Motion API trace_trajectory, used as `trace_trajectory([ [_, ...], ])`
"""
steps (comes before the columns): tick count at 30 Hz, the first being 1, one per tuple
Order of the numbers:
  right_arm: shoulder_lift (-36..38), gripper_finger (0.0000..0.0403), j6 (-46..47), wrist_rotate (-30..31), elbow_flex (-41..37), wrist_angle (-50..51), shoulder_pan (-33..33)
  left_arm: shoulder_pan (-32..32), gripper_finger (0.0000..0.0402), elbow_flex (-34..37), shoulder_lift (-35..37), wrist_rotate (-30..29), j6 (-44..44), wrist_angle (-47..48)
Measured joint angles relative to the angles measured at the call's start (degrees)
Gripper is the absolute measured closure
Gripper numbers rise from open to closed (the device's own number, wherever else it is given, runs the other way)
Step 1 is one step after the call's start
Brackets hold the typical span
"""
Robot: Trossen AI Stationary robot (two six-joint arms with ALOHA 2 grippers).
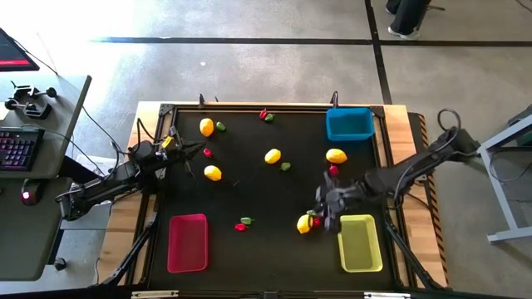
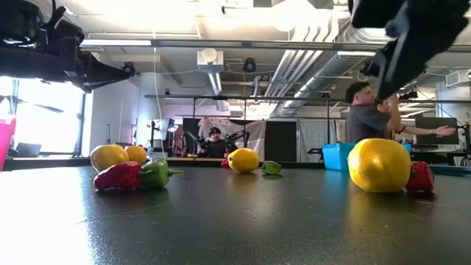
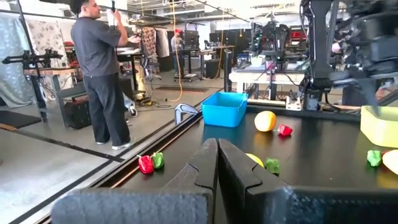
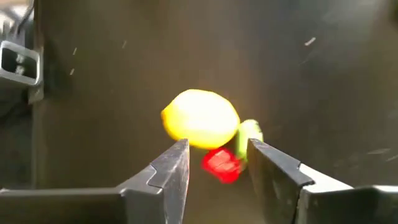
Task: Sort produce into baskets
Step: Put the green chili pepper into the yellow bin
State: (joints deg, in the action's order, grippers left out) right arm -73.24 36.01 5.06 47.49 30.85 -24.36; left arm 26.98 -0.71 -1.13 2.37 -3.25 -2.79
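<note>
My right gripper (image 1: 321,208) hovers open, tilted down, over a yellow lemon-like piece (image 4: 200,118) with a red bit (image 4: 221,165) and a green bit (image 4: 250,134) beside it. They lie on the black mat just left of the yellow-green basket (image 1: 360,242). In the right wrist view the red bit shows between the two fingers, which stand above it and touch nothing. My left gripper (image 1: 195,150) is shut and held level above the mat's left side, holding nothing. The blue basket (image 1: 349,124) stands far right and the pink-red basket (image 1: 188,242) near left.
More produce is scattered over the mat: lemons (image 1: 206,126), (image 1: 213,173), (image 1: 273,155), (image 1: 336,155), a red and green pair (image 1: 243,223) near the pink-red basket, and another pair (image 1: 266,115) at the far edge. A person (image 3: 99,68) stands beyond the table.
</note>
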Motion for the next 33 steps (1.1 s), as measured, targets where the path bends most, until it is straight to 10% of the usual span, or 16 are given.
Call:
trace_trajectory([
  [33,-18.4,0.0245,-5.0,-2.3,5.0,4.4,5.5,0.0,0.0401,0.0,0.0,0.0,0.0,1.0],
])
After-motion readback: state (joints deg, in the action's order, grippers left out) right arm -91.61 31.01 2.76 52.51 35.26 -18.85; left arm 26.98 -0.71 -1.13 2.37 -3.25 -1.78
